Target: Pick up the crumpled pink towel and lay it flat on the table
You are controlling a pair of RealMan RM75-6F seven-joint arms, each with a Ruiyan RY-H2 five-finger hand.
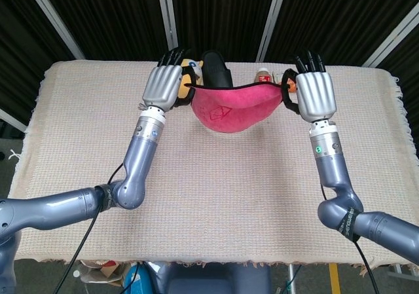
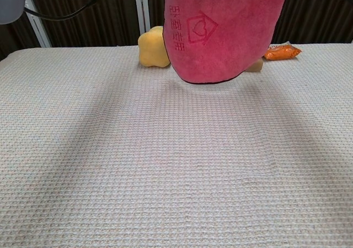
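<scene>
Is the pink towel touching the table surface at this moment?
Apart. The chest view shows the pink towel hanging with its bottom edge clearly above the table.

Table [image 2: 110,165] under cream waffle cloth, yellow plush toy [image 2: 154,48], orange packet [image 2: 281,52] at far edge

We hold both arms stretched forward over the desk [image 1: 78,143], forearms rising from bent elbows near our body. Our left hand [image 1: 163,88] is raised with its back toward the head camera, dark fingers pointing up and away, pinching one upper corner of the pink towel [image 1: 232,107]. Our right hand [image 1: 314,94] mirrors it, back facing us, fingers upright, pinching the opposite corner. The two hands sit level with each other and well apart, wrists straight
</scene>
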